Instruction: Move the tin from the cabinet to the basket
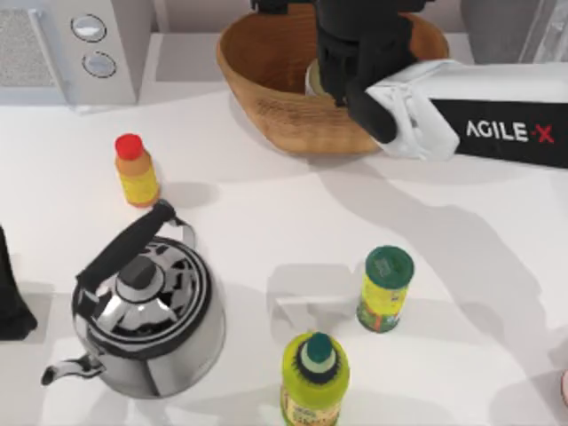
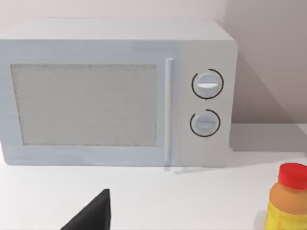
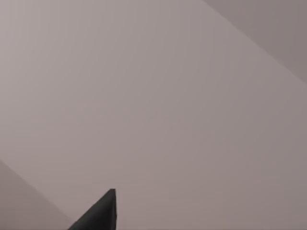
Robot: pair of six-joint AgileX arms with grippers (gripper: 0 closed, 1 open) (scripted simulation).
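My right arm reached in from the table's right side, its black wrist and right claw (image 1: 342, 71) hanging over the large oval woven wicker basket (image 1: 266, 98) at the far edge of the white table (image 1: 266, 195). A pale cream sliver, which I judged to be the small round tin (image 1: 311, 80), sat inside the basket just beside and partly beneath the claw. Whether the claw was spread, pressed together or pinching the tin, I could not tell; the wrist hid its tips. The right wrist view faced bare grey wall. The grey speckled cabinet (image 1: 506, 18) stood at the far right corner, partly in view.

My left arm sat parked at the near left edge of the table, its camera facing the white microwave with two round knobs (image 2: 115, 91) and the red-capped orange bottle (image 2: 287, 201); the state of that claw could not be told either.

Risks as assessed:
- If the tin was released while not resting on the basket floor, it could tip or roll on the sloped wicker.
- If the claw lifted before letting go fully, it could drag the tin back out.
- A low retreat to the right could catch the near rim and shift the basket.

The steel kettle with black handle (image 1: 146, 311) and the green-lidded yellow shaker (image 1: 386, 288) stood well apart from this work.
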